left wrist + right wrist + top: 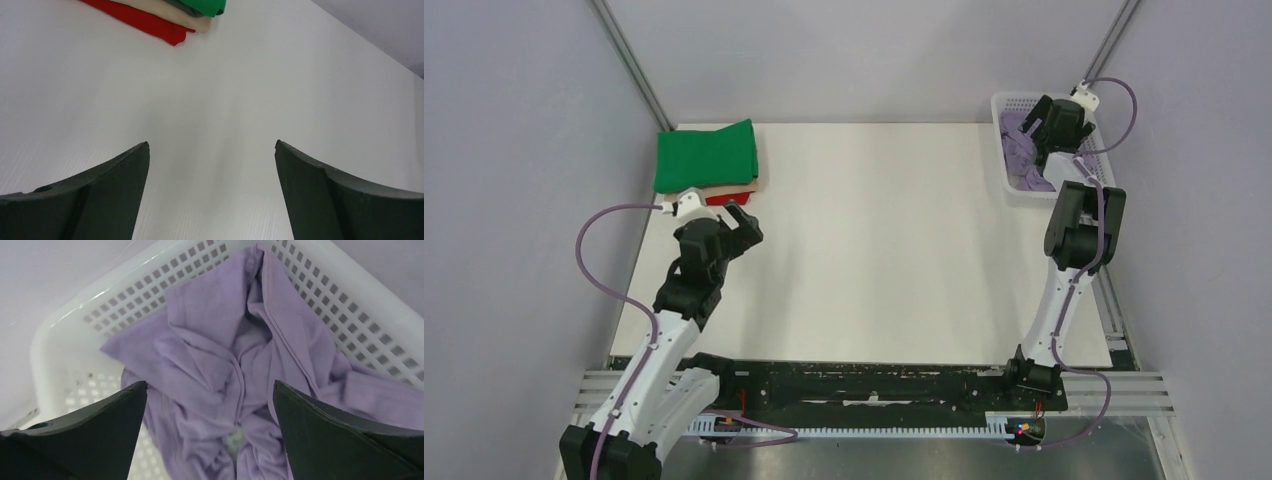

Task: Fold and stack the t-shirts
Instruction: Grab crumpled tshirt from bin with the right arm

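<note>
A crumpled lavender t-shirt (225,340) lies in the white mesh basket (350,305) at the upper right of the top view; the right tool (210,383) hangs over it, fingers spread wide, grasping nothing. At upper left, the stack of folded t-shirts (709,160), green over beige over red, rests on the worktop (874,250), with the left tool (212,143) released just beside it

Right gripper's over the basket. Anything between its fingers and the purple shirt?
Nothing visible. The right gripper hangs open directly above the crumpled purple shirt, which lies uncovered in the white mesh basket. Only the basket's walls ring the shirt at the sides; the top is open.
</note>
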Controlling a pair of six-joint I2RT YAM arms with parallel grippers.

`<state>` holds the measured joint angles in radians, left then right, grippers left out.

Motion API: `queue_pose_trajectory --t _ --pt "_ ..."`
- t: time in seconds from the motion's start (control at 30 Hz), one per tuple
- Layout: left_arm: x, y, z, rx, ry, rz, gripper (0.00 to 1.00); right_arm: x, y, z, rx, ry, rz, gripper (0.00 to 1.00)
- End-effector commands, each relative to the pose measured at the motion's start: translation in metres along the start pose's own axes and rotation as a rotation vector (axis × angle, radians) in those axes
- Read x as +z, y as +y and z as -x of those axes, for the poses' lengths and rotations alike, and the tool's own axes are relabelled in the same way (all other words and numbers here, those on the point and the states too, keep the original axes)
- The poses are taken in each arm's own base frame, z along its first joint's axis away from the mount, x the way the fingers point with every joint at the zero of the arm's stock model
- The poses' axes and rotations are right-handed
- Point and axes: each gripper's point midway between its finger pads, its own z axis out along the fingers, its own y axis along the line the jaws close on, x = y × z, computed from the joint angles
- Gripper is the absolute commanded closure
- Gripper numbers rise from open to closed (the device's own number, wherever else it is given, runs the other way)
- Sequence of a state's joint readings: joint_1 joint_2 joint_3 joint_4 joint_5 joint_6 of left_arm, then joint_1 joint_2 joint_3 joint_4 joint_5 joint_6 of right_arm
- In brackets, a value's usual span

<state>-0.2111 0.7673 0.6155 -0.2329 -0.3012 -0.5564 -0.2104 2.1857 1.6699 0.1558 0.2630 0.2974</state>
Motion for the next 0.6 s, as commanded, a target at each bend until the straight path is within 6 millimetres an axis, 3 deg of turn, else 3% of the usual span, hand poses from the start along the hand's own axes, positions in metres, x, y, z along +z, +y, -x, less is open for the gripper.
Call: queue_pose_trajectory --t 0.0,0.2,0.43,0.57 --pt "0.005 -0.007 0.020 -0.035 -0.053 0.007 0.00 0.034 0.006 0.025 0.097 -0.119 0.003 0.02" --pt "0.011 -0.009 0.017 -0.035 -0.032 0.017 0.00 0.077 -0.009 0.005 0.165 -0.160 -0.033 0.02" --pt "0.016 -0.012 0.017 -0.058 -0.026 0.018 0.00 0.111 -0.006 0.003 0.265 -0.239 0.019 0.01" --pt "0.015 -0.014 0.021 -0.067 -0.038 0.015 0.00 0.120 0.004 0.004 0.276 -0.311 0.093 0.22"
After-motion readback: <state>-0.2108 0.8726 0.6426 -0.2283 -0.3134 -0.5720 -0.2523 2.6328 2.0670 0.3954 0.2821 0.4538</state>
